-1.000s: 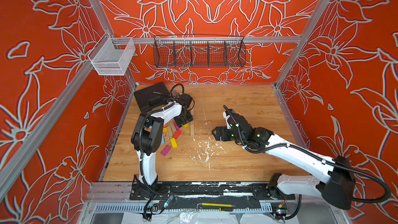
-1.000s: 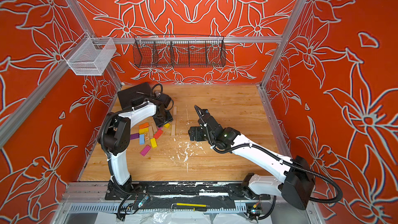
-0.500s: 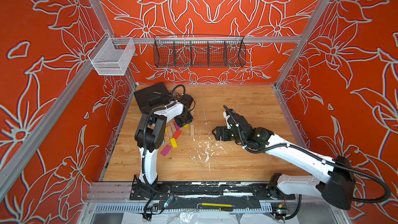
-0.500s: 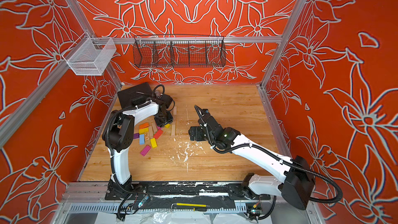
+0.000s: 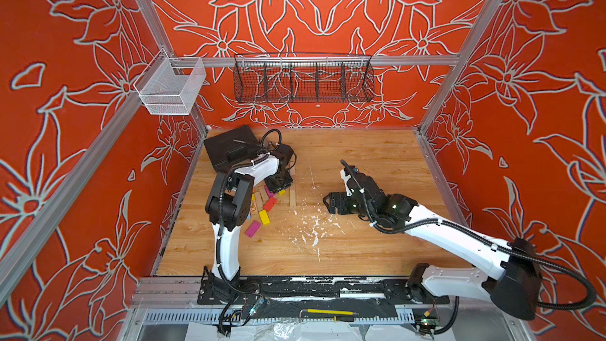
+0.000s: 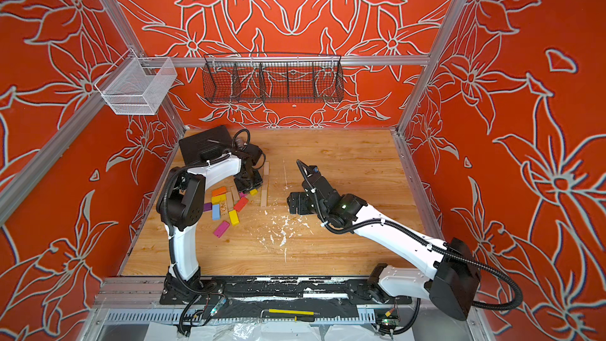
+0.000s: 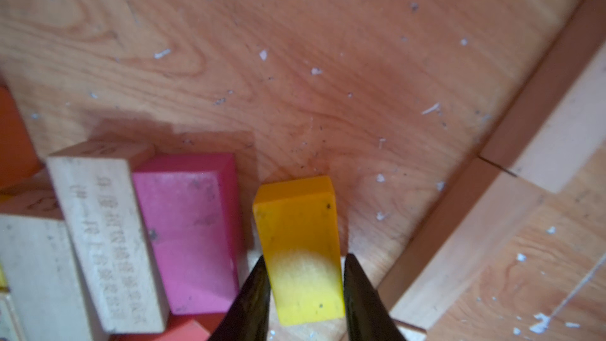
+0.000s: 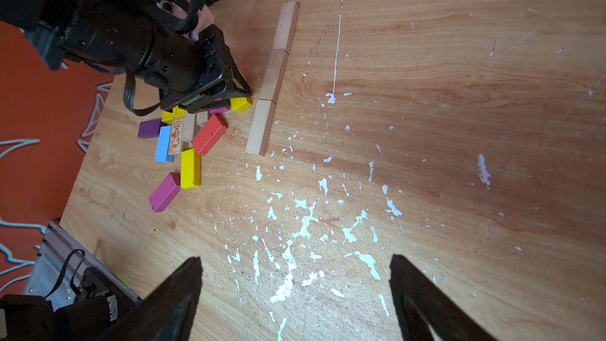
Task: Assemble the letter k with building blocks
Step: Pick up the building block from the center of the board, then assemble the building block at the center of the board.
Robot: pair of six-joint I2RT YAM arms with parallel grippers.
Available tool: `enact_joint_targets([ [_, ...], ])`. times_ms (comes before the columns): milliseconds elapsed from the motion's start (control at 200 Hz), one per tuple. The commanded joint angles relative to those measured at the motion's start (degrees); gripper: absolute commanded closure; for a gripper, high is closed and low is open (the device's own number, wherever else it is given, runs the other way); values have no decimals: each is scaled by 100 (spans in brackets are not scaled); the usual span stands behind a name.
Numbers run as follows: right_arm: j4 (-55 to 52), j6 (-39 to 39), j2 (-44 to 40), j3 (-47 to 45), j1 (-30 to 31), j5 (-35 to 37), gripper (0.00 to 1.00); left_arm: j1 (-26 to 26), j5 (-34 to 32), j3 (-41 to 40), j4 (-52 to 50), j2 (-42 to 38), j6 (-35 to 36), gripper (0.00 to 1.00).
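Note:
A small yellow block lies on the wooden floor, and my left gripper is shut on its two long sides. In both top views this gripper points down at the far edge of a loose pile of coloured building blocks. A magenta block and a printed pale wood block lie beside the yellow one. Three pale wood bars lie end to end in a straight line just right of the pile. My right gripper hovers open and empty over the flecked floor.
A large black case lies at the back left corner behind the left arm. White paint flecks cover the middle of the floor. A black wire basket and a white mesh basket hang on the walls.
The left gripper's fingers have closed in on the yellow block, and its elbow has shifted slightly right. The right arm has stayed still.

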Motion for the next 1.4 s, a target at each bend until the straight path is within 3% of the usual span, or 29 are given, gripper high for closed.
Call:
enact_joint_targets([
  [0, -62, 97, -119, -67, 40, 106, 9, 52, -108, 98, -173, 162, 151, 64],
  [235, -94, 94, -191, -87, 35, 171, 9, 56, -95, 200, -155, 55, 351, 76],
  [365, -117, 67, -232, -85, 39, 202, 9, 66, -22, 272, -14, -213, 868, 78],
  [560, -198, -50, -367, -93, 38, 345, 9, 53, 276, 281, 521, -772, 2296, 79],
  [746, -161, -123, -501, -189, 34, 418, 8, -3, 1397, 517, 778, -903, 4002, 80],
  [1056, -227, -83, -604, -256, 35, 484, 8, -482, 945, 2239, -403, 281, 5881, 80],
  [1396, -247, -139, -691, -265, 41, 590, 8, -606, 625, 2914, -805, 1263, 6640, 79],
])
